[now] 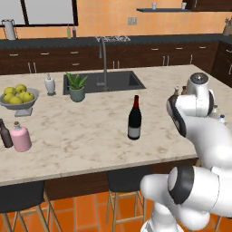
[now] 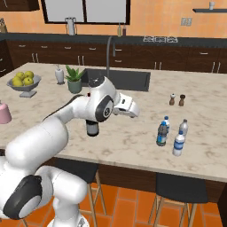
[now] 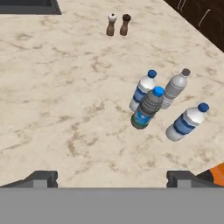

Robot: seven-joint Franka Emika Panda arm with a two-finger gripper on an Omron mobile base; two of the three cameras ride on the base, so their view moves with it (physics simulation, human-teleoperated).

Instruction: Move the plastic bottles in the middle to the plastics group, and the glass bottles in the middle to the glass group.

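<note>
A white robot arm is reaching over a marble tabletop (image 1: 90, 131) in a kitchen, its gripper (image 3: 112, 177) hanging released and empty, the two dark fingertips (image 3: 41, 178) standing wide apart at the bottom of the hand view.

Right of centre in the hand view, four water bottles are clustering together. A dark-tinted bottle (image 3: 147, 108) with a blue cap is standing at the front of the cluster, touching or just in front of a clear blue-capped bottle (image 3: 142, 90) behind it. A grey-capped bottle (image 3: 175, 87) is sitting just to the right of those two, and a whitish bottle (image 3: 186, 122) with a blue cap and blue label is standing slightly apart, toward the lower right. In the right base view the same cluster is sitting right of centre, beyond the hand.

The wine bottle (image 1: 134, 118), dark with red neck foil and a pale label, is standing upright near the middle of the left base view, well apart from both groups.

At the left edge of that view, a pink flask (image 1: 21, 136) and a small brown bottle (image 1: 5, 133) are standing side by side.

Two shakers (image 3: 118, 25) are standing at the top of the hand view, well away from the water bottles. A bowl of fruit (image 1: 18, 99), a white dispenser (image 1: 50, 84) and a potted plant (image 1: 76, 87) are lining the upper left of the left base view beside the sink (image 1: 115, 80).
</note>
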